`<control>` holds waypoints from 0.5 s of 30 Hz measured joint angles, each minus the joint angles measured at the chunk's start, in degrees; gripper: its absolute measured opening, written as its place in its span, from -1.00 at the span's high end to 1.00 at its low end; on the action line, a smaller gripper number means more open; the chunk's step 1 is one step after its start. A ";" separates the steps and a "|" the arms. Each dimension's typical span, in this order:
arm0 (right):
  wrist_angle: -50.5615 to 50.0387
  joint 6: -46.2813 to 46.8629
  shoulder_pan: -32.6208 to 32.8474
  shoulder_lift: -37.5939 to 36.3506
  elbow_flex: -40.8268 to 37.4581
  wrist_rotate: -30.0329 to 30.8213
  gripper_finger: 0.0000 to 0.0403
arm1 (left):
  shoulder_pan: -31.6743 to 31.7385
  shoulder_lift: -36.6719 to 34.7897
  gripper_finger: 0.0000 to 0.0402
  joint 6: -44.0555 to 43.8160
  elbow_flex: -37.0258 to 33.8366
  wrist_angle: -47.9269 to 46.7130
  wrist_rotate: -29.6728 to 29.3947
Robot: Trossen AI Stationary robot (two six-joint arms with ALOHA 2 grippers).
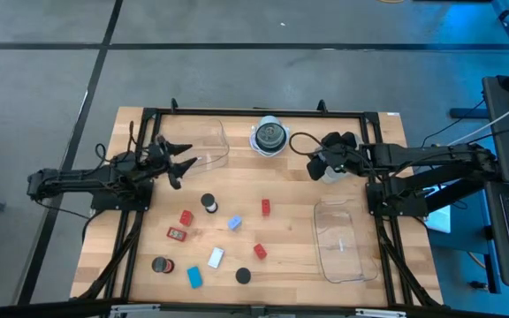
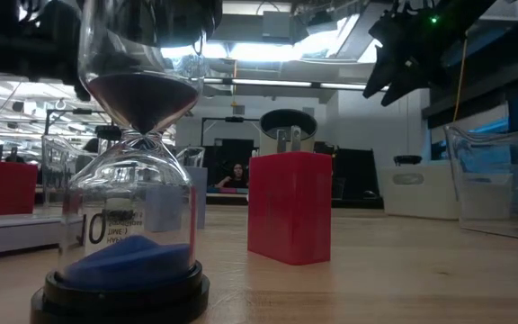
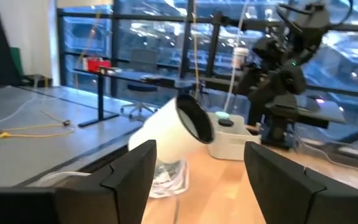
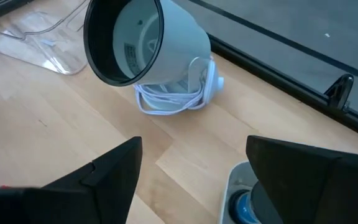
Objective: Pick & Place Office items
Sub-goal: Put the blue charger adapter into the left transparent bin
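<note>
Left claw (image 1: 184, 166) open beside clear tray (image 1: 212, 146); right claw (image 1: 315, 164) open, empty. White-rimmed round object (image 1: 269, 137) stands between them on desk (image 1: 290, 256).

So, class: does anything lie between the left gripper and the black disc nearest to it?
Nothing visible does. The left gripper hangs open near the table's back-left, and only bare wood separates it from the black disc. The clear tray lies on its other side.
</note>
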 joint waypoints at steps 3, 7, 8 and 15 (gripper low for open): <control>0.04 0.02 0.00 0.00 0.00 0.02 -0.44 | -2.06 5.25 -0.24 -0.05 2.22 0.26 -0.69; 0.06 0.48 0.00 0.00 0.00 0.49 -0.44 | -5.20 14.37 -0.24 -2.26 5.11 0.06 -0.44; 0.06 0.54 0.00 0.00 0.00 0.88 -0.44 | -6.13 16.88 -0.24 -2.91 6.06 0.10 -0.17; 0.05 0.67 0.00 0.00 0.00 1.70 -0.44 | -13.34 34.91 -0.24 -3.50 14.16 0.05 0.20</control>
